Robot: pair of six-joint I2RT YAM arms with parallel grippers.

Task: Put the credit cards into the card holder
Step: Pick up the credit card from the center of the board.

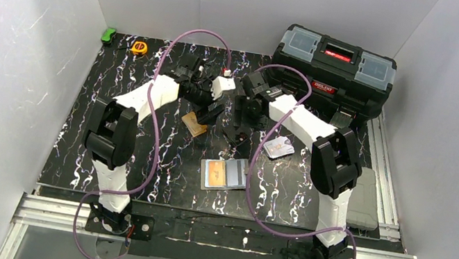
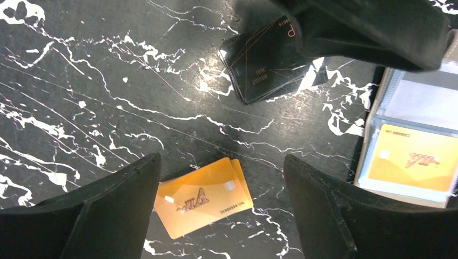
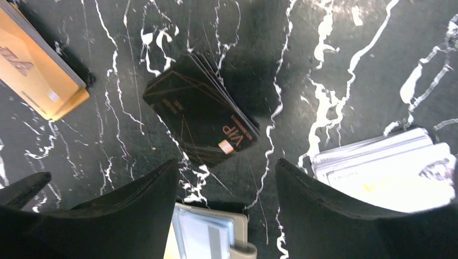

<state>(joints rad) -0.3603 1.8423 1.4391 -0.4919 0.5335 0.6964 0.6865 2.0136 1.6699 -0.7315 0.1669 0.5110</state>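
The card holder (image 1: 244, 174) lies open at the mat's near middle, with an orange card in one clear pocket (image 2: 413, 156). Three stacks of credit cards lie beyond it: orange (image 1: 194, 124), black (image 3: 200, 110) and white (image 1: 278, 147). My left gripper (image 2: 221, 159) hovers open over the orange stack (image 2: 202, 197), which lies on the mat between its fingers. My right gripper (image 3: 227, 162) is open too, just above the mat, with the black stack ahead of it, the white stack (image 3: 389, 167) to its right and the holder's snap tab (image 3: 240, 226) under it. Neither holds anything.
A black toolbox (image 1: 332, 69) stands at the back right. A yellow tape measure (image 1: 139, 47) and a small green object (image 1: 109, 35) sit at the back left corner. A grey pad (image 1: 363, 208) lies on the mat's right edge. White walls enclose three sides.
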